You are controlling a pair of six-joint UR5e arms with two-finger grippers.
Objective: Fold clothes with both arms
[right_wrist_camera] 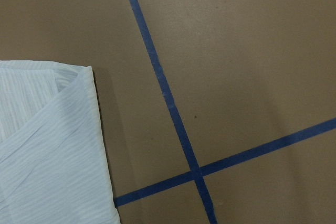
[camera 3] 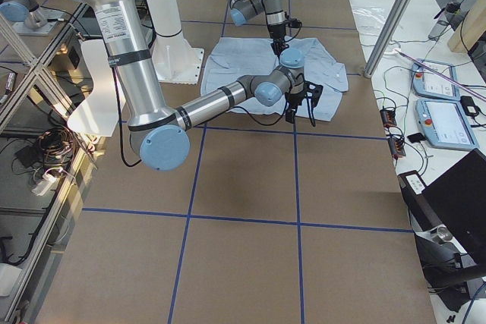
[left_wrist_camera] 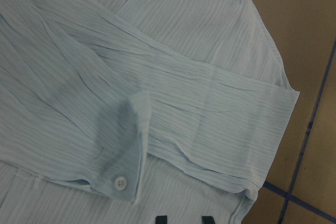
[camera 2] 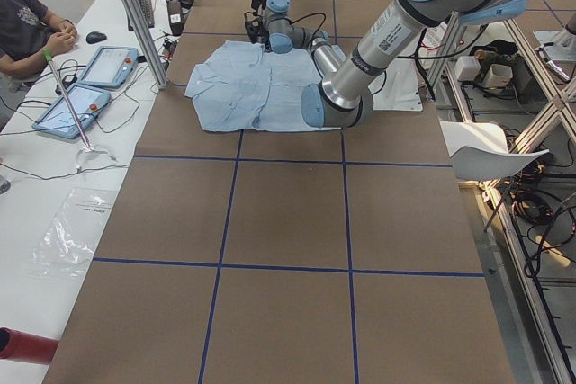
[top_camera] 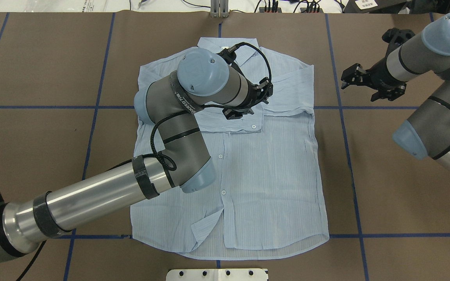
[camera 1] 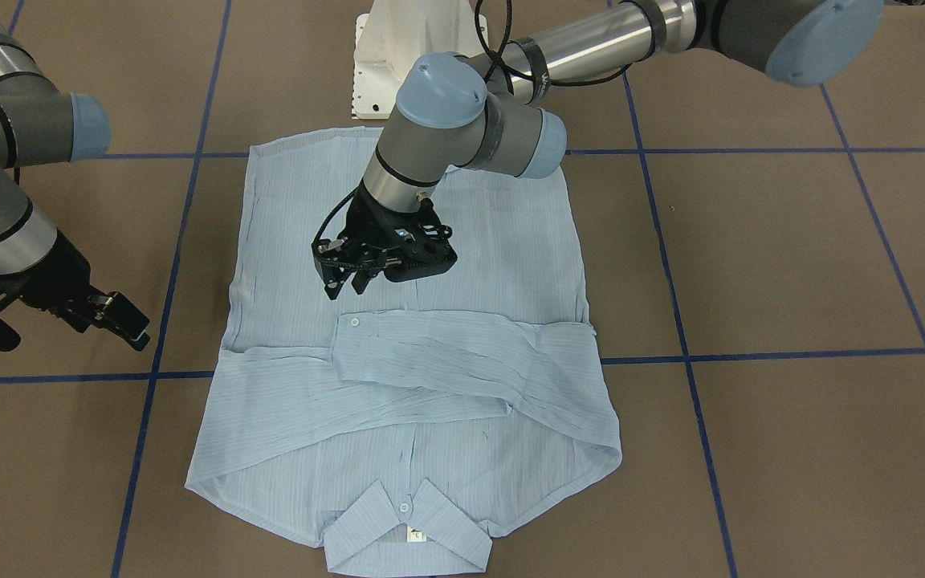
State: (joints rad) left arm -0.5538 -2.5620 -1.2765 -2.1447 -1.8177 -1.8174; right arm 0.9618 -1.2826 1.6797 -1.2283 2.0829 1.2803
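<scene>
The pale-blue striped shirt (camera 1: 511, 241) (top_camera: 272, 175) lies flat and front-up on the brown table, collar (camera 1: 406, 538) away from the robot's base. Both sleeves are folded across the chest, and the top one ends in a buttoned cuff (camera 1: 354, 323) (left_wrist_camera: 121, 182). My left gripper (camera 1: 346, 282) (top_camera: 240, 113) hangs open just above the shirt's middle, close to that cuff, with nothing between its fingers. My right gripper (camera 1: 101, 321) (top_camera: 359, 84) stands open off the shirt's side, over bare table. In the right wrist view only a folded shoulder edge of the shirt (right_wrist_camera: 47, 145) shows.
The white pedestal base (camera 1: 406, 56) stands just beyond the shirt's hem. Blue tape lines (right_wrist_camera: 168, 103) grid the brown table (camera 1: 792, 265). A person (camera 2: 27, 24) sits at a side bench with two tablets (camera 2: 108, 65), beyond the table's far edge.
</scene>
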